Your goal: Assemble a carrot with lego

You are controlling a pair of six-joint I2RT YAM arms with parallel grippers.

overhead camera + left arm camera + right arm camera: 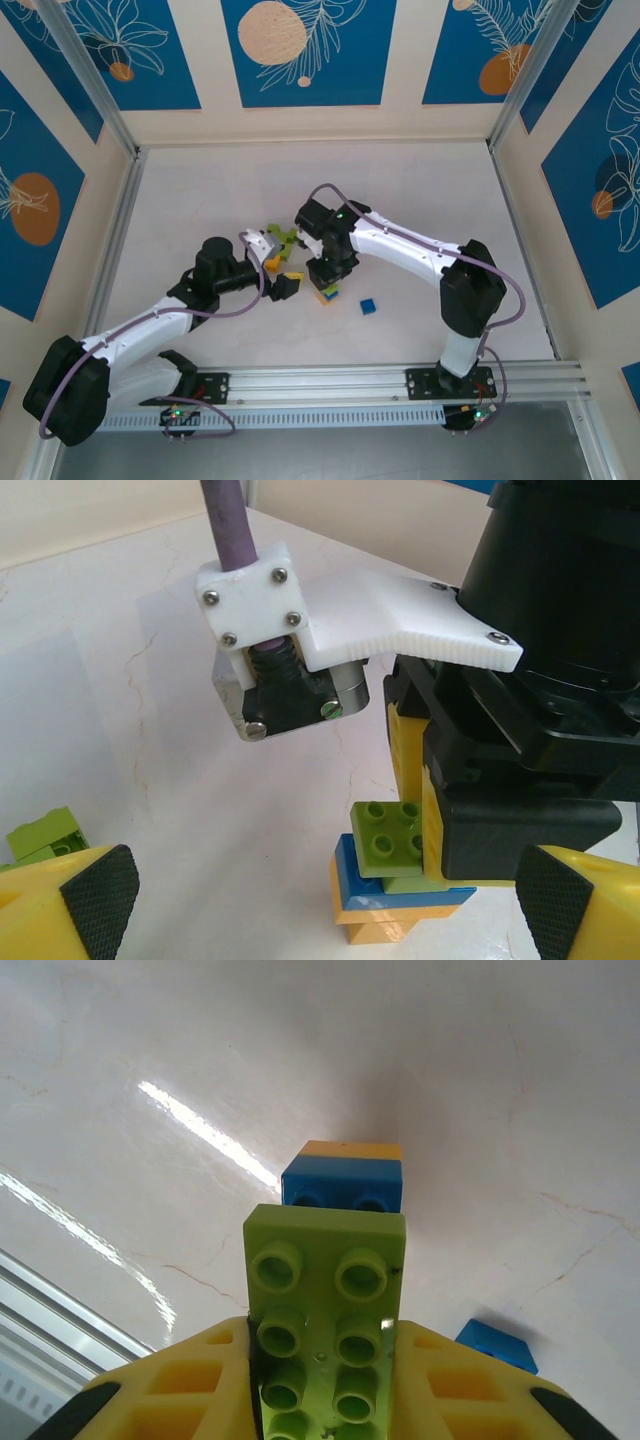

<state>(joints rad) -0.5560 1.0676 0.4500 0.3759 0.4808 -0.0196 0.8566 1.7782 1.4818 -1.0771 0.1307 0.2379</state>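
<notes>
- Loose blue plastic brick (368,306) is lying alone on the glossy white marbled surface (430,200), nearest the arm bases, just R of the stack.
- Stack: a blue studded plastic brick (355,870) is sitting on an orange plastic brick (390,922). Both are hard, shiny and square-edged.
- Left tool (325,905) is gaping wide and gripping nothing. Its black cross-hatched pads (100,895) are up and away to the L of the stack.
- Right tool (325,1380) is clamping a long lime green studded plastic brick (325,1290) by its sides between yellow fingers.
- Key relation: the lime brick's long axis is pointing straight out from the right tool, w/ its free end lying over the blue brick. Can't tell whether it is seated or just resting.
- Judgement: the next move is prob. a straight press down, and the R arm is already placed for it.
- Pile of lime green plastic bricks (280,240) is lying farther back, between the arms.
</notes>
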